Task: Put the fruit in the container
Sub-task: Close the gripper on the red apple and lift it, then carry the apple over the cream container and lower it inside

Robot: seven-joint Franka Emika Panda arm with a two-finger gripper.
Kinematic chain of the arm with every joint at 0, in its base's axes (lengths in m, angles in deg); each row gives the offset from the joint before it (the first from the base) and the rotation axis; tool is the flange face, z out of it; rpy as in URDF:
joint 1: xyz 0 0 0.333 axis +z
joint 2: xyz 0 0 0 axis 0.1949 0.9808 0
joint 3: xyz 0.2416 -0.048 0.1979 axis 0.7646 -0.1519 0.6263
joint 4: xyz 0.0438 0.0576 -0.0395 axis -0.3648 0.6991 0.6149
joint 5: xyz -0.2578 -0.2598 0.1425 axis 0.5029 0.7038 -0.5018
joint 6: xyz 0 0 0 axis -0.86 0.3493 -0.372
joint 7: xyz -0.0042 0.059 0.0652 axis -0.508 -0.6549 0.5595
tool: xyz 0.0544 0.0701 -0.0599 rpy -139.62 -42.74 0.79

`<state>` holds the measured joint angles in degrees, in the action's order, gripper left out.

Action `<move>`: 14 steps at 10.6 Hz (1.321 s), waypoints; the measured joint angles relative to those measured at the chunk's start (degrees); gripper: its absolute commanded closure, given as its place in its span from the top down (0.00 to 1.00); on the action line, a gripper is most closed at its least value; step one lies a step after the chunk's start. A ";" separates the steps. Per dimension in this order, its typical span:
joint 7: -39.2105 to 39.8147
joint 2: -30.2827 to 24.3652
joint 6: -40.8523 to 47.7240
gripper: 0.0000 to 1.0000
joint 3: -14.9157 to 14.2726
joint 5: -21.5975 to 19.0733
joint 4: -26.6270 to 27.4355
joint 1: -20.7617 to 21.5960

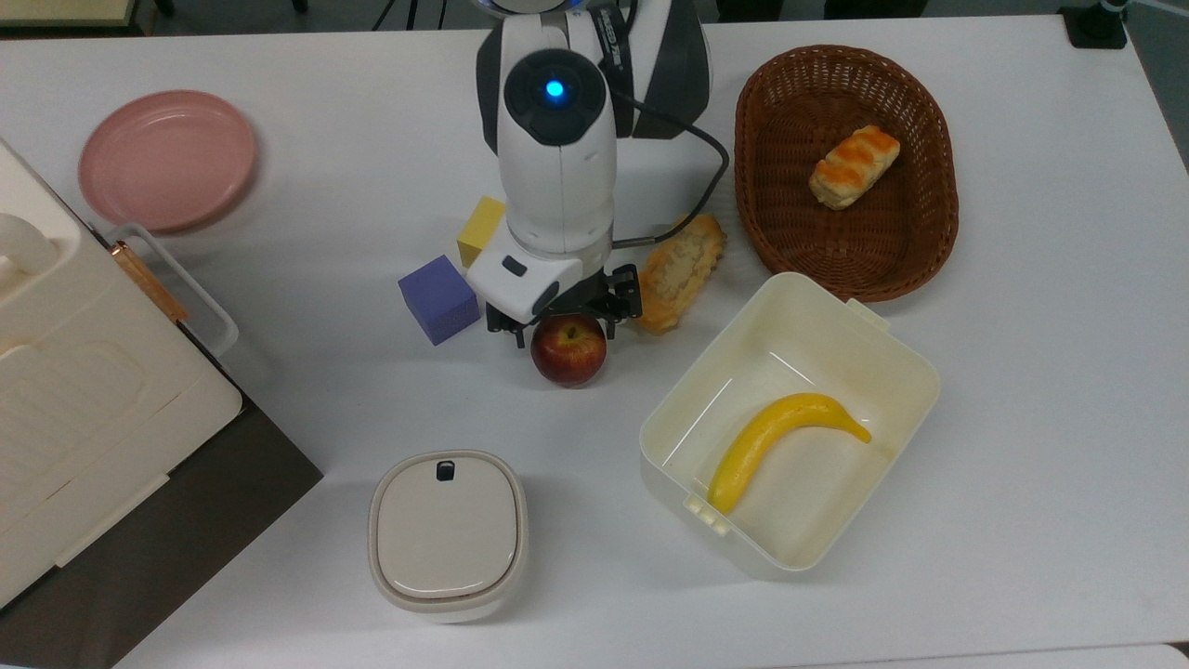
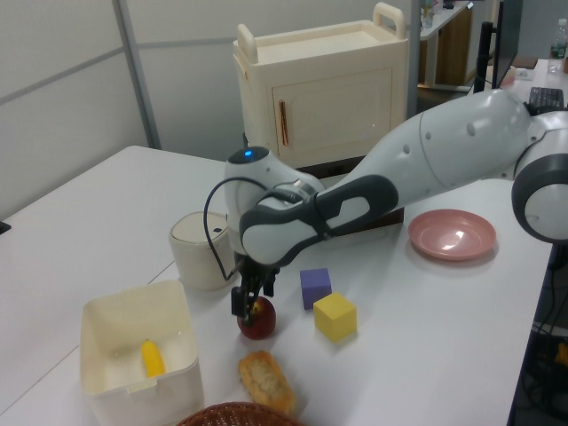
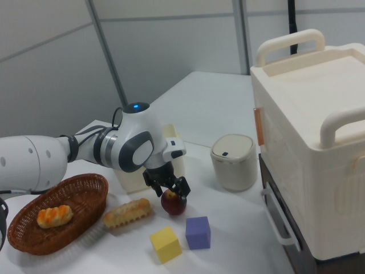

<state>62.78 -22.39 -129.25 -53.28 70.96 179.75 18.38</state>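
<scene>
The fruit, a red apple (image 1: pixel 568 356) (image 2: pixel 257 321) (image 3: pixel 173 204), sits on the white table between a purple cube and the container. My gripper (image 1: pixel 565 333) (image 2: pixel 251 304) (image 3: pixel 170 190) is lowered right over the apple, open, with one black finger on each side of it. The container (image 1: pixel 894 346) (image 2: pixel 105 312), a cream-white rectangular tub, stands just to the apple's right in the top view. A yellow banana (image 1: pixel 785 437) (image 2: pixel 153 358) lies inside it. The white arm hides the apple's far edge in the top view.
A purple cube (image 1: pixel 438 299) and a yellow cube (image 1: pixel 481 230) sit left of the gripper in the top view. A bread roll (image 1: pixel 683 269) lies to its right, beside a wicker basket (image 1: pixel 841 271). A lidded box (image 1: pixel 448 531), pink plate (image 1: pixel 167 158) and cream cabinet (image 1: pixel 84 400) are further off.
</scene>
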 measured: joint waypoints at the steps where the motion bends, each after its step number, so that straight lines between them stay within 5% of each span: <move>1: 0.00 0.59 -0.02 0.91 0.00 0.00 -0.02 0.36; 2: 0.00 0.84 -0.02 0.56 0.00 0.00 -0.03 0.56; 3: 0.00 0.85 -0.02 0.40 0.00 0.46 -0.07 0.64; 9: -0.02 -2.03 3.52 0.41 0.01 1.99 -1.98 0.75; 14: -5.96 -9.41 6.15 0.42 0.70 1.95 -6.65 6.65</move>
<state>56.82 -31.81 -123.09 -52.58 72.91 173.11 25.03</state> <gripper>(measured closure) 0.159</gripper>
